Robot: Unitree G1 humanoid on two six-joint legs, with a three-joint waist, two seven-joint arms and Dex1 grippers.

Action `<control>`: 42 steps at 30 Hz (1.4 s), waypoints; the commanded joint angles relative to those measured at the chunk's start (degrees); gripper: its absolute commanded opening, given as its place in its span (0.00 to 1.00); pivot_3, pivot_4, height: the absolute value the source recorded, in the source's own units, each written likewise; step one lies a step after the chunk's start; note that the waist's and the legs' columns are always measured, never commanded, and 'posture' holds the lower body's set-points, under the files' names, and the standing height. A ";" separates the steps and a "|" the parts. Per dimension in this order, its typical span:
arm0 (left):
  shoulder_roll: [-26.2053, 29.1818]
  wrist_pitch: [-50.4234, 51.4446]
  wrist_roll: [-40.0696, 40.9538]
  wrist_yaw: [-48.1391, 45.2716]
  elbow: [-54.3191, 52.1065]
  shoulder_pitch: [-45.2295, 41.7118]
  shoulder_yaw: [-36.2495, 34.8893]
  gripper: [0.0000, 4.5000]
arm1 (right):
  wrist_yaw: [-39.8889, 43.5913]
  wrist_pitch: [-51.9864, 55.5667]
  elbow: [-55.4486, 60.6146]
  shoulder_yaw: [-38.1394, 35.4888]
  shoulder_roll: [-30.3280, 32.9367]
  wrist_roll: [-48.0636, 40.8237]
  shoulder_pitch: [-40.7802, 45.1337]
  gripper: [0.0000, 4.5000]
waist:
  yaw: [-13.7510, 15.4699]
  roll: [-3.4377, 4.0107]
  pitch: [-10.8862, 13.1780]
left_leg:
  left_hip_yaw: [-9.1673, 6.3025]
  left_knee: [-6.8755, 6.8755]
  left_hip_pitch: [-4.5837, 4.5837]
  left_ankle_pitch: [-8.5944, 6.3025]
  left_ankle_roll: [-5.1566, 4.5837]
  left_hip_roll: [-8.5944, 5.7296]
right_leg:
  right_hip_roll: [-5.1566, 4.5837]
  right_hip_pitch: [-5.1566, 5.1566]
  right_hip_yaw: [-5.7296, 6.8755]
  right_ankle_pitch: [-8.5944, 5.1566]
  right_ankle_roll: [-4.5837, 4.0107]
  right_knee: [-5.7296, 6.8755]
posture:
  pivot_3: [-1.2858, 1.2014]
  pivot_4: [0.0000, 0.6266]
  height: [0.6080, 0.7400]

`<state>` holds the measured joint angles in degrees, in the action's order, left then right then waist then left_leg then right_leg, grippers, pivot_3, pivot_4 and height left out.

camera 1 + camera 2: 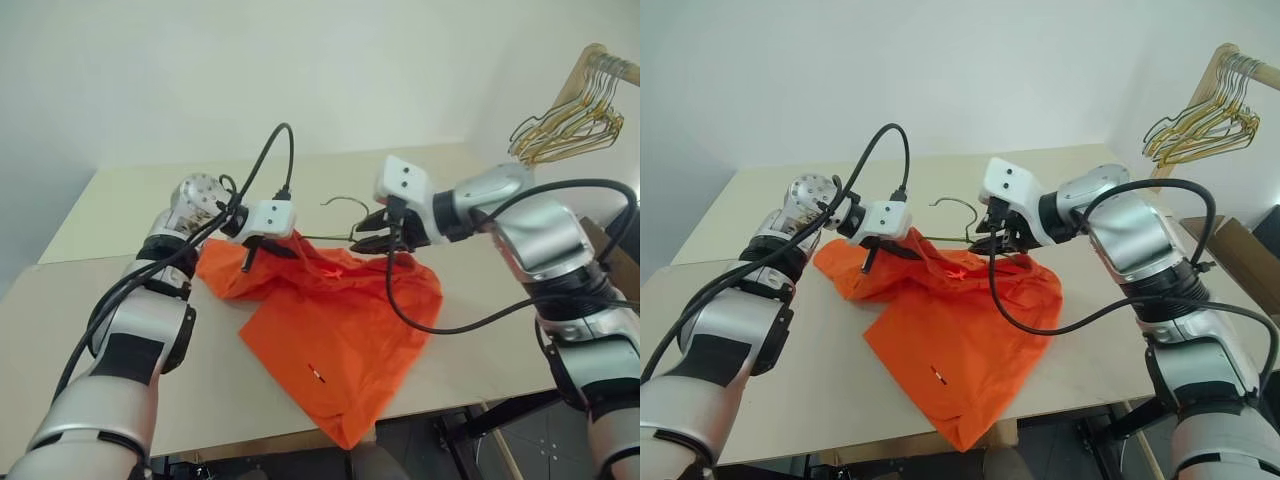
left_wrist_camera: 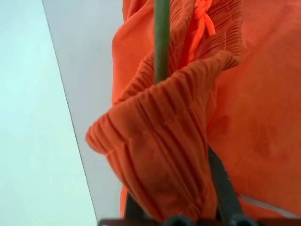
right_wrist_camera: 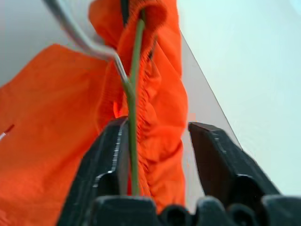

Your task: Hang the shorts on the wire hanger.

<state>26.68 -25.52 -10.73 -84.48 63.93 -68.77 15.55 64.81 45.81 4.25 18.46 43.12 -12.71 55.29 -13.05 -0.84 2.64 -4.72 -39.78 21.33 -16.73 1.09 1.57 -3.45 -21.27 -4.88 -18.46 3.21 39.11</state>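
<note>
You have bright, even, diffuse light here, with no glare on the pale table [image 1: 90,330]. The shorts [image 1: 330,330] cast only a faint, soft shadow onto the table just beside their edges. In the right wrist view the wire hanger [image 3: 134,94] blurs close to the lens, and the fabric behind it is soft too.

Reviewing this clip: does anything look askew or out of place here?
Yes. The shorts hang lopsided: the left gripper pinches the bunched waistband, while one leg droops past the table front edge. The wire hanger is threaded through the waistband, hook poking out; the right gripper is opening around its wire.
</note>
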 commanded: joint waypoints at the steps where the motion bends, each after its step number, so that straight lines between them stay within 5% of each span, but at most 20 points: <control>1: 0.91 1.36 2.04 -0.14 -1.02 -0.16 -1.89 0.00 | -1.02 2.12 5.07 -7.91 4.26 -2.27 -1.67 0.78 | -0.10 0.00 0.00 | 0.00 0.00 0.02 0.00 0.00 0.00 | 0.00 0.00 0.00 0.00 0.00 -0.01 | 0.44 0.00 1.00; 4: 0.77 1.89 2.04 0.39 -0.94 -0.07 -2.09 0.00 | -1.32 3.85 9.19 -13.39 7.98 -4.76 -5.30 1.00 | -0.16 0.00 0.00 | 0.00 0.00 0.04 0.00 0.00 0.00 | -0.01 -0.01 0.00 0.00 0.00 -0.03 | 0.44 0.00 1.00; 11: 0.60 2.56 2.43 0.90 -1.10 -0.32 -2.36 0.00 | -1.69 3.38 19.13 -14.72 16.16 -4.49 -17.26 1.00 | -0.39 0.00 0.00 | 0.11 0.01 0.04 -0.01 -0.01 0.01 | 0.00 0.00 -0.01 -0.01 0.02 -0.06 | 0.44 0.00 1.00; 21: 0.84 2.63 2.88 0.63 -1.87 -0.02 -2.48 0.00 | -6.19 1.63 10.98 -0.91 10.09 4.06 -14.15 1.00 | -0.45 0.02 0.00 | 0.17 0.01 -0.03 0.00 -0.01 0.00 | 0.02 0.02 -0.17 -0.01 0.02 -0.05 | 0.45 0.00 1.00; 24: 1.18 2.61 3.00 0.52 -2.13 0.10 -2.52 0.00 | -5.94 1.75 8.86 0.44 8.24 4.46 -12.79 0.86 | -0.28 0.02 0.00 | 0.16 0.01 -0.02 0.00 -0.01 0.00 | 0.02 0.01 -0.16 -0.01 0.02 -0.06 | 0.45 0.00 1.00; 35: 1.59 2.80 4.33 -0.24 -4.05 1.19 -3.58 0.00 | -3.49 1.42 7.47 1.34 6.95 4.41 -12.13 0.00 | 0.03 0.02 0.00 | 0.14 0.00 -0.02 0.00 -0.01 -0.01 | 0.01 0.01 -0.13 -0.01 0.02 -0.05 | 0.46 0.00 1.00; 39: 1.59 2.09 5.73 -1.39 -4.86 1.95 -4.65 0.00 | -2.77 1.80 7.85 0.80 6.89 3.77 -12.49 0.00 | 0.09 0.02 0.00 | 0.13 -0.01 -0.02 0.00 0.00 -0.01 | 0.01 0.01 -0.13 -0.01 0.02 -0.05 | 0.46 0.00 1.00; 42: 1.58 2.81 7.40 -3.10 -5.62 2.23 -5.51 0.18 | -1.87 2.73 8.49 -0.28 6.67 2.15 -12.71 0.00 | 0.09 0.02 0.00 | 0.13 0.00 -0.02 0.00 -0.01 -0.01 | 0.01 0.01 -0.13 -0.01 0.02 -0.04 | 0.46 0.00 1.00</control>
<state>28.02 -22.61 -6.17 -86.72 61.01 -65.60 11.84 62.45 48.09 11.66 20.95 50.20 -9.09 41.95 -12.97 -0.81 2.64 -4.59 -39.79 21.31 -16.73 1.08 1.56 -3.44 -21.25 -5.01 -18.47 3.23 39.07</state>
